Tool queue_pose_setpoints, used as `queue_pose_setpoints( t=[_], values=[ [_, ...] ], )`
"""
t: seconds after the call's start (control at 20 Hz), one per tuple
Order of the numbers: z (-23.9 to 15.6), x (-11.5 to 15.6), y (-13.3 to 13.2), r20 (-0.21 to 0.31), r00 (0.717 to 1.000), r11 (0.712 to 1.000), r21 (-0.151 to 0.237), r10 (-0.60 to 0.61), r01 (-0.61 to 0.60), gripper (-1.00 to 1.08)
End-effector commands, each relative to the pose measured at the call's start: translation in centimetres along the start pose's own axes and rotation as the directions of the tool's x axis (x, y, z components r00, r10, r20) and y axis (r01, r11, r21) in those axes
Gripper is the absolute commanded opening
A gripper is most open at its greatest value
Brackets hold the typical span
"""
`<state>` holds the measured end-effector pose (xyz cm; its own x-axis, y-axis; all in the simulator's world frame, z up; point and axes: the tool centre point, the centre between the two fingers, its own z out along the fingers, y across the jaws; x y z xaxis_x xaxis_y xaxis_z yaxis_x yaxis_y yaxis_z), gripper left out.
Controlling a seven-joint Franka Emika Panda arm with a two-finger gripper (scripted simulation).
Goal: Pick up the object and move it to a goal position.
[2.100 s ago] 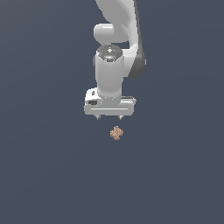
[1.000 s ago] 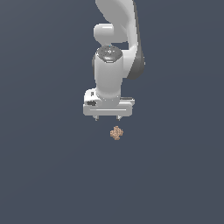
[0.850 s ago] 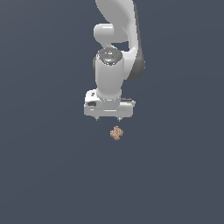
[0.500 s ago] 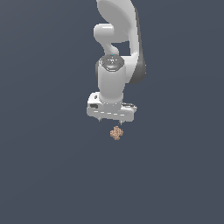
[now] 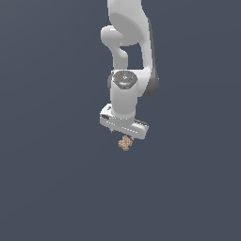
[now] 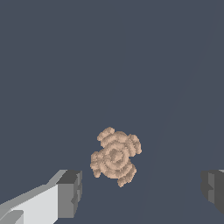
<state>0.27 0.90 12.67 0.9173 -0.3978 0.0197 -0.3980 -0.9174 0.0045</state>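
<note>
The little tan-orange lump (image 6: 115, 156) sits on the flat dark gray floor (image 6: 65, 65). In the wrist view it looks big and bumpy, with ring marks on it, and it lies between the two dark fingertips (image 6: 70, 192) but touches neither one. The jaws are spread wide. In the exterior view the lump (image 5: 124, 143) is tiny, and the white gripper (image 5: 124, 136) hangs just above it, tilted a bit, on the tall white arm (image 5: 126, 89).
</note>
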Motion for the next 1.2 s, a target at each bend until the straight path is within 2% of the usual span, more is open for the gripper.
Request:
queue_pose_setpoints(
  t=[0.0,0.55,1.15],
  values=[
    [0.8,-0.2,-0.3,0.005,0.998,0.998,0.001,0.068,-0.068,1.0],
    [3.3,-1.0,-1.2,0.018,0.966,0.967,0.0,0.256,-0.256,1.0],
    [4.3,-1.1,-1.4,0.02,0.958,0.958,-0.001,0.285,-0.285,1.0]
  ],
)
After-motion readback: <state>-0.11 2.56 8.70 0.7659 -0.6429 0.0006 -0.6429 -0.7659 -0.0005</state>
